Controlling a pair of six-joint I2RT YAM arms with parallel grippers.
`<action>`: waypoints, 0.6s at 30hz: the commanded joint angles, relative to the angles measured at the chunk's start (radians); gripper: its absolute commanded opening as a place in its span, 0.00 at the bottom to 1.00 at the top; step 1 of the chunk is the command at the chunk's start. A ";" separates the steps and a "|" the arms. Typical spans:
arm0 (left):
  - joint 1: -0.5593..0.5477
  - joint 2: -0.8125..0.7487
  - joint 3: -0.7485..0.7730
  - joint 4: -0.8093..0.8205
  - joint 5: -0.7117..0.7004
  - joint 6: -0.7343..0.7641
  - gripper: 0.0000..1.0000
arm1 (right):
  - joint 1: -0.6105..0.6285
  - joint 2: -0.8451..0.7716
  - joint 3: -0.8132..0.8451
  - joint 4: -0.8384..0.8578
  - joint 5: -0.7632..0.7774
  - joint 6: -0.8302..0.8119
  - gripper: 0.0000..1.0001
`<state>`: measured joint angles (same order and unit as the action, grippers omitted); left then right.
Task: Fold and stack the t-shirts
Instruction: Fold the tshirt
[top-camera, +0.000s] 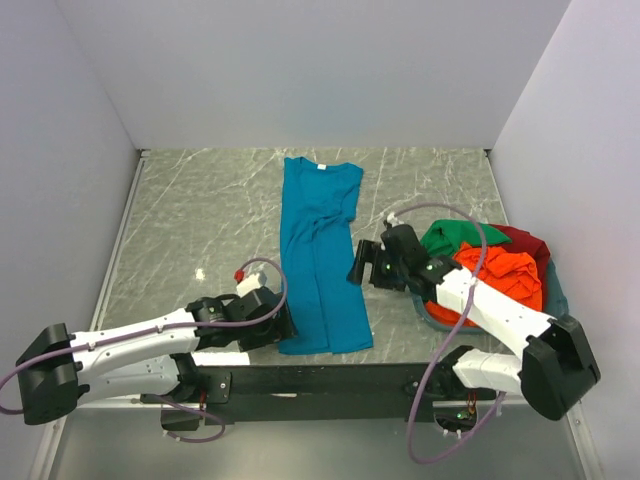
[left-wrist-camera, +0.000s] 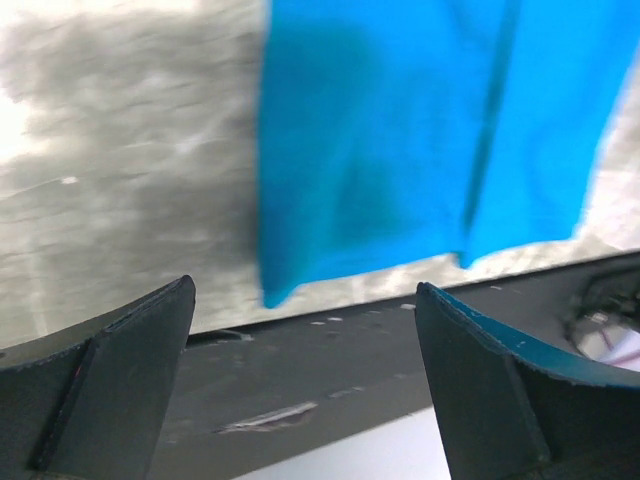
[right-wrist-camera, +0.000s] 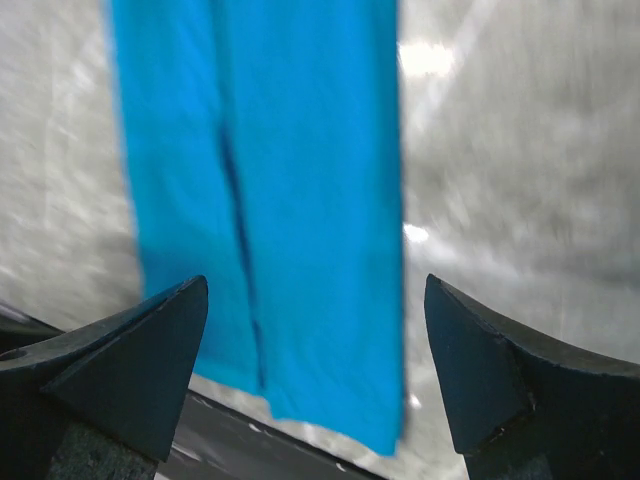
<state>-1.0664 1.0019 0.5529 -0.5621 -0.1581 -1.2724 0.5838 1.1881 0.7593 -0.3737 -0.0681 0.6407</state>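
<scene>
Top view: the teal-blue t-shirt (top-camera: 318, 260), folded into a long strip, lies mid-tabletop (top-camera: 200, 220) and reaches almost from far edge to near edge. The left gripper (top-camera: 285, 325) is beside its near left corner, and the right gripper (top-camera: 358, 265) is beside its right side. The orange-red t-shirt (top-camera: 505, 275), green t-shirt (top-camera: 455, 238) and dark red t-shirt (top-camera: 525, 245) are heaped at the right edge.

Left wrist view: fingers (left-wrist-camera: 110, 380) spread, holding nothing, with the hem ahead.

Right wrist view: fingers (right-wrist-camera: 500, 370) spread, holding nothing.

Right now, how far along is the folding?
Done: the teal-blue t-shirt lies folded lengthwise into a strip. In hand: nothing; the left gripper and right gripper hover open beside it. Left: its crosswise fold, then the heaped shirts at right. No stack yet.
</scene>
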 joint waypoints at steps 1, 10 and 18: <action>-0.003 -0.023 -0.037 -0.009 -0.034 -0.061 0.97 | 0.033 -0.087 -0.049 0.053 0.013 0.057 0.95; -0.001 0.050 -0.107 0.125 0.035 -0.067 0.65 | 0.105 -0.120 -0.156 0.030 0.004 0.108 0.94; -0.003 0.119 -0.113 0.171 0.077 -0.065 0.16 | 0.139 -0.113 -0.178 -0.027 0.022 0.117 0.94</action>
<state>-1.0664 1.1065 0.4511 -0.4274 -0.1085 -1.3354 0.7105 1.0817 0.5983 -0.3824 -0.0673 0.7399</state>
